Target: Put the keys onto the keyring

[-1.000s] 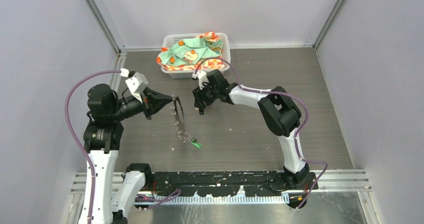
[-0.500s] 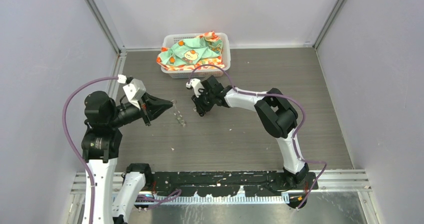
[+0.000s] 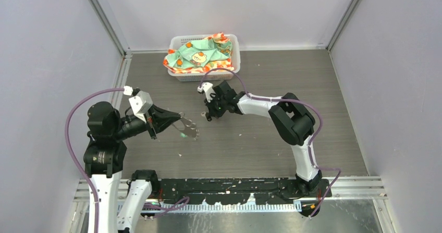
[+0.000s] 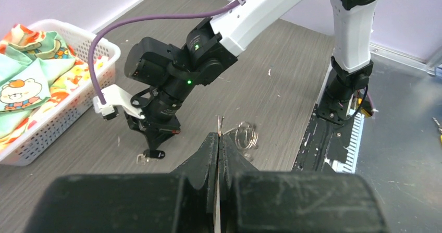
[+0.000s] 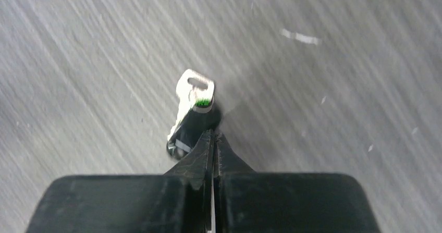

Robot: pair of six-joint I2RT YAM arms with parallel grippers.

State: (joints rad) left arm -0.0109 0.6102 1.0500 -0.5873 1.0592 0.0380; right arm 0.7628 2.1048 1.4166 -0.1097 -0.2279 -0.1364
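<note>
Two grippers, top view: both are sitting on the near side of the white basket (image 3: 233, 56), the left gripper (image 3: 180, 119) off to the basket's near-left and the right gripper (image 3: 208, 116) almost straight in front of it.
Keyring, top view: the keyring (image 3: 189, 130) is hanging from the left gripper's closed tips, well apart from the basket. A green fleck beside it is probably the green-headed key (image 3: 184, 136) (too small to be sure).
Left wrist view: the left gripper (image 4: 218, 139) is pinching a thin sliver of the keyring (image 4: 245, 135), with the coils lying just past its tips. The right gripper (image 4: 155, 150) is pointing down between them and the basket (image 4: 68, 113).
Right wrist view: the right gripper (image 5: 212, 139) is pressing its jaws together with no gap. The black-headed key (image 5: 192, 100) is lying at its tips, and I cannot tell whether it is caught.
Handling: the key is looking light, stiff, thin and slippery, so the black end is offering the best hold, leaving the slotted silver end free. The ring is looking floppy and likely to swing.
</note>
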